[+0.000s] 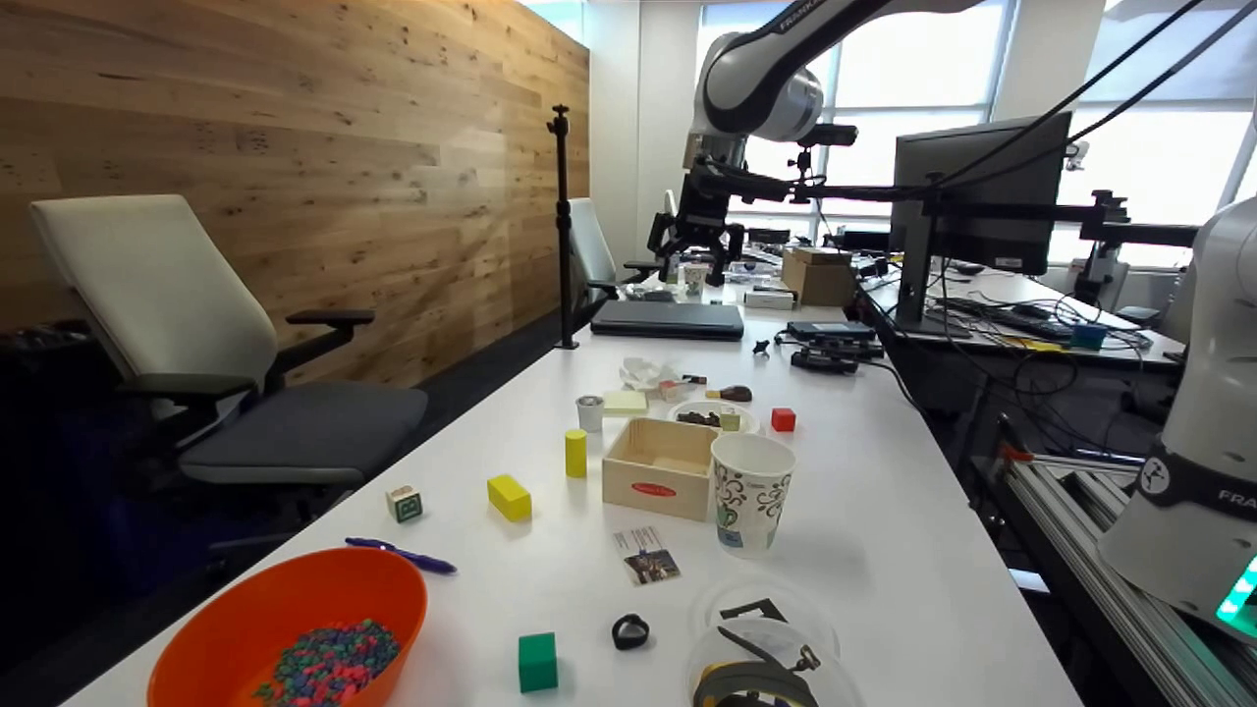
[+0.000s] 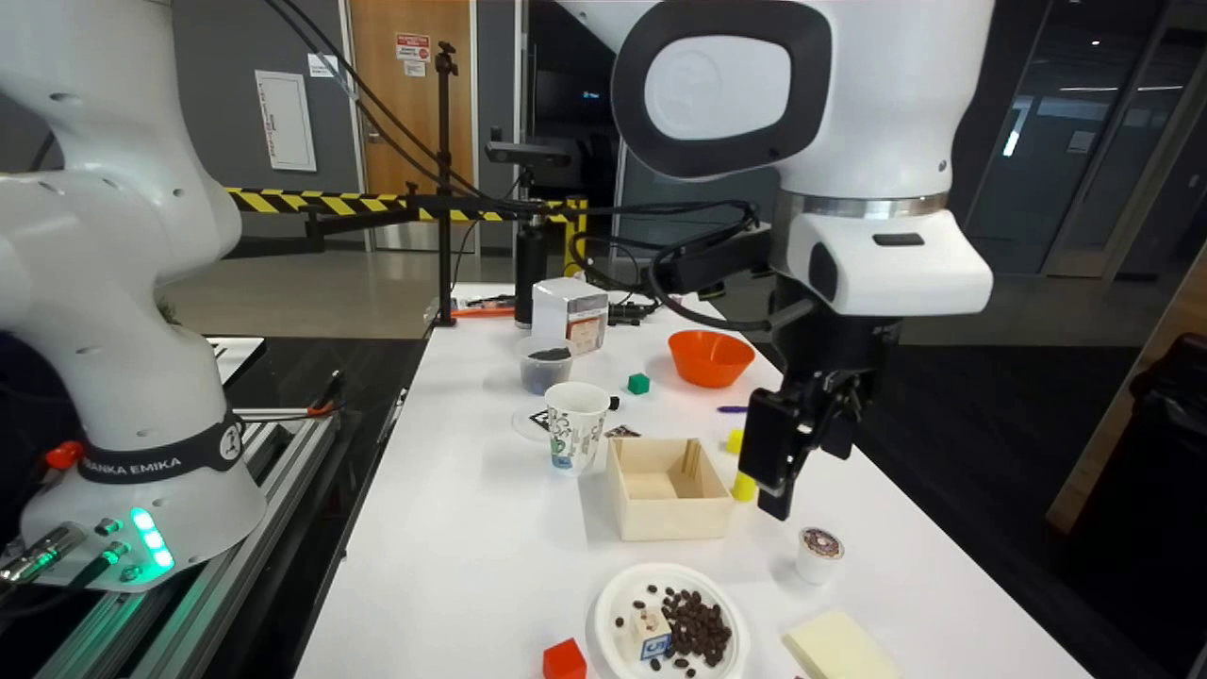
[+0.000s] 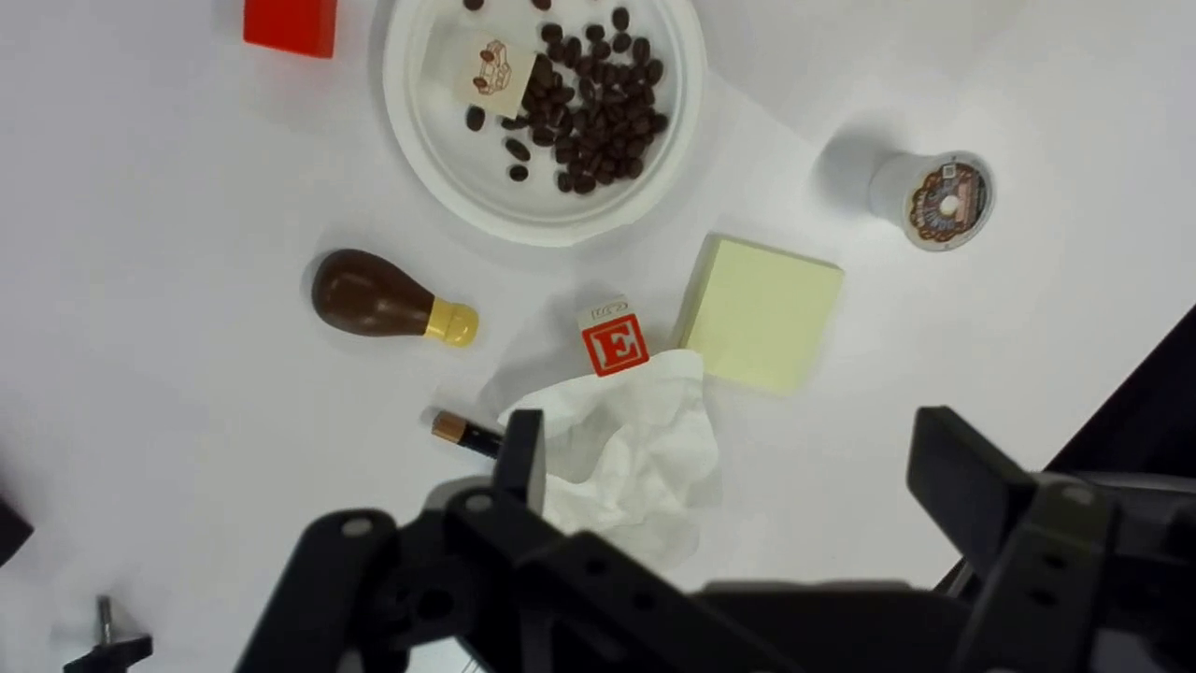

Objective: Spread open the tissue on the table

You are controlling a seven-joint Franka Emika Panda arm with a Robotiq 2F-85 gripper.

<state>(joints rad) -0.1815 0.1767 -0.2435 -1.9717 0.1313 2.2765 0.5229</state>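
Above the table (image 1: 864, 481) — gripper (image 3: 731, 458), jaws apart, tissue (image 3: 645, 453) below, apparently crumpled.

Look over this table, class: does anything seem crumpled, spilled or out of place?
Yes, two things. The tissue lies crumpled rather than flat. A toy block shares the plate with coffee beans, an odd mix. No beans look spilled.

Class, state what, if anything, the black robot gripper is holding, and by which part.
Nothing is held: the black two-fingered gripper stands open above the long white table, where the crumpled white tissue lies.
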